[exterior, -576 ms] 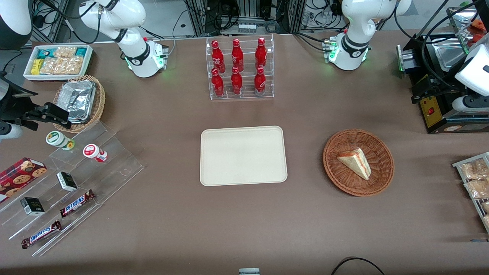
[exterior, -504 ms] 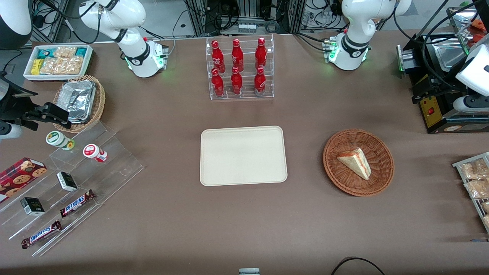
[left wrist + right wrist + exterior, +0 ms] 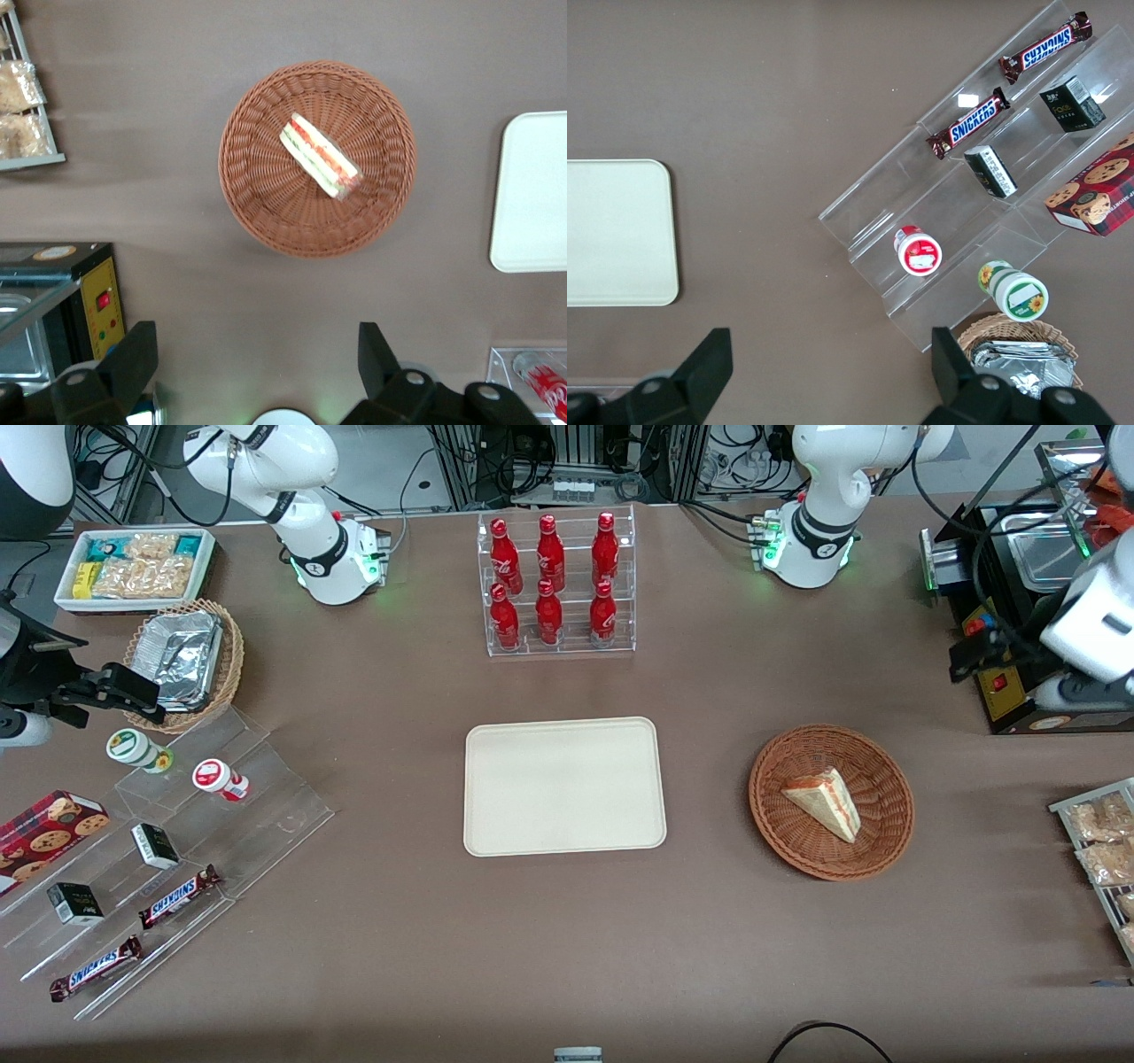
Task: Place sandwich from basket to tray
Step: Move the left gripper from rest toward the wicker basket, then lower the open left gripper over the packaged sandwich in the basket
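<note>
The sandwich [image 3: 824,802] lies on its side in the basket [image 3: 877,766], which sits beside the tray [image 3: 564,786] toward the working arm's end. It looks soft, light and easily crushed; gripping gently across the bread faces seems best. High above, the pincer [image 3: 257,372] is wide open, empty.

Reddish-brown woven basket [image 3: 831,802], white sandwich [image 3: 823,802] with red and green layers, plain cream tray [image 3: 564,786], black tool [image 3: 257,367]
</note>
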You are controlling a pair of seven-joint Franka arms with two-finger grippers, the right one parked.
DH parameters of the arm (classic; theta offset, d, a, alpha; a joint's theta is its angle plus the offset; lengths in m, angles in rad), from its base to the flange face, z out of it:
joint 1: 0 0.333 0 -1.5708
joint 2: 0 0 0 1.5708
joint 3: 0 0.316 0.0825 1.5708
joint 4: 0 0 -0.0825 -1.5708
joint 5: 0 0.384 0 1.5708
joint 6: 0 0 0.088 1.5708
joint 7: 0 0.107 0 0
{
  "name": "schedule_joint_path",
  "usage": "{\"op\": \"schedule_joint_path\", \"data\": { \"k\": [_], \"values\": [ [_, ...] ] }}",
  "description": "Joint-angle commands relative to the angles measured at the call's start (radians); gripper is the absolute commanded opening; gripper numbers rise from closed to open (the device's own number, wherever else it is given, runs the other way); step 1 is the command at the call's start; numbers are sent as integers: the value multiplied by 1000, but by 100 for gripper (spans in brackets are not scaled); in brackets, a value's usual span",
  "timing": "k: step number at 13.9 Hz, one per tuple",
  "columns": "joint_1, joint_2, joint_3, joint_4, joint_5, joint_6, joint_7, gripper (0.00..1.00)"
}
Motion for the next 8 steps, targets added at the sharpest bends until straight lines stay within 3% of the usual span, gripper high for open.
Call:
{"op": "schedule_joint_path", "data": {
  "k": [1,8],
  "values": [
    [-12,59,2,-4,16,64,-50,100],
    [-55,40,-5,-288,2,413,-484,100]
  ]
}}
